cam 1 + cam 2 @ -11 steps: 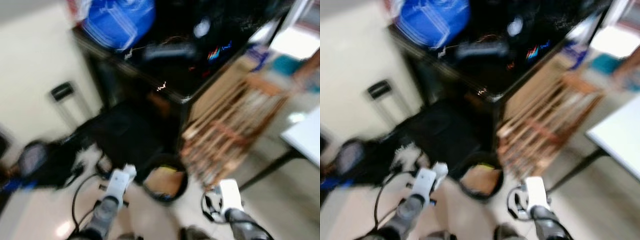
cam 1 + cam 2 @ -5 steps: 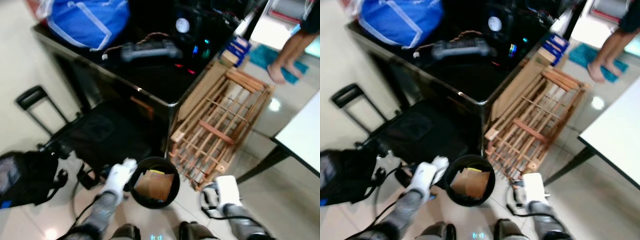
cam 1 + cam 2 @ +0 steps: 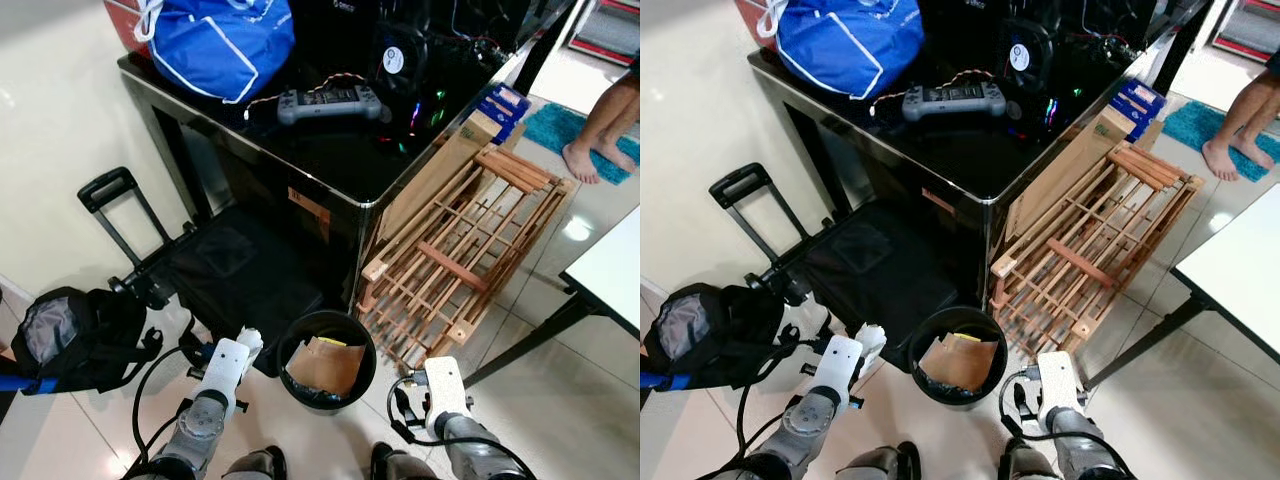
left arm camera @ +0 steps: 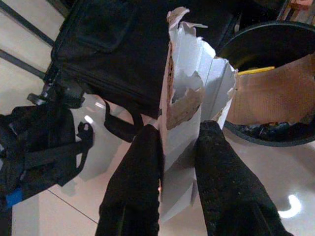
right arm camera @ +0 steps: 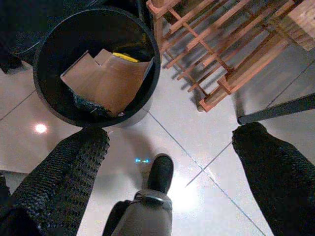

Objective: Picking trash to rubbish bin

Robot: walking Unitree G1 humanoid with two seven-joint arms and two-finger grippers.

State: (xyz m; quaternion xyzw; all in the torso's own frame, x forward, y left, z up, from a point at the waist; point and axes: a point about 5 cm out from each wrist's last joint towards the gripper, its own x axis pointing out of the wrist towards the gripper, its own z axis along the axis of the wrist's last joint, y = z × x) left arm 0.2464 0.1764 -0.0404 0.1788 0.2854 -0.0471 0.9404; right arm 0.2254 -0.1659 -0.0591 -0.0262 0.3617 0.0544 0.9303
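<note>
A round black rubbish bin [image 3: 291, 345] stands on the tiled floor in front of my feet, with a brown cardboard piece [image 3: 330, 364] and a yellow scrap inside. My left gripper [image 4: 179, 133] is shut on a torn white paper scrap [image 4: 189, 83], whose ragged end points up. It hovers just left of the bin's rim, low over the floor, as the left eye view shows the scrap [image 3: 247, 338]. My right gripper [image 5: 172, 141] is open, its fingers [image 5: 74, 162] spread wide, low to the right of the bin [image 5: 93, 34].
Behind the bin stands a glossy black table [image 3: 330, 170] bearing a blue bag [image 3: 215, 45] and a controller [image 3: 330, 102]. A wooden rack [image 3: 455, 260] leans at the right. A black suitcase [image 3: 225, 270] and backpack [image 3: 75, 335] lie left. A person's feet [image 3: 590, 155] stand far right.
The camera has swung and the blur has cleared, so the whole scene shifted. My left gripper still holds the paper scrap beside the bin. The right gripper stays low and open.
</note>
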